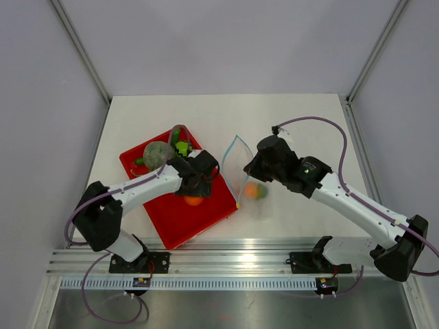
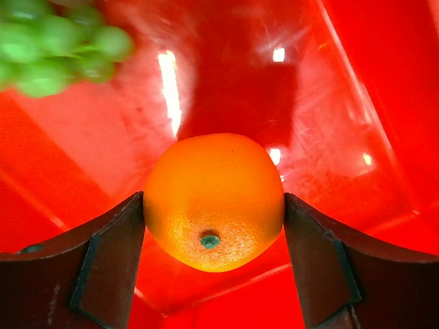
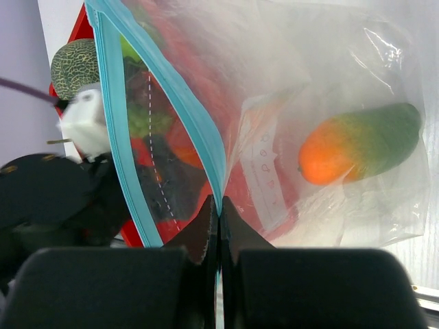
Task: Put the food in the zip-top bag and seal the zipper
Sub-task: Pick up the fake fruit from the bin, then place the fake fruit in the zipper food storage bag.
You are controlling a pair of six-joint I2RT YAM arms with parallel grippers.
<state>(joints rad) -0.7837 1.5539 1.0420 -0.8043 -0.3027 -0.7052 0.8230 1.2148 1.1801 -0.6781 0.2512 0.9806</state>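
Left fingers (image 2: 103,274) wide apart, right fingers (image 3: 199,240) pinched together, both arms extended.

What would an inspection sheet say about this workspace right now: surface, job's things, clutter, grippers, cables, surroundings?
Surface: white table, with a red tray left of centre.
Job's things: zip-top bag held up with its mouth open, its zipper unsealed and a mango inside. The orange, melon and grape bunch are on the tray.
Clutter: nothing seen.
Grippers: left gripper has its fingers against both sides of the orange. Right gripper is shut on the bag's zipper edge.
Cables: purple cables run along both arms.
Surroundings: grey walls and a metal rail at the near edge.
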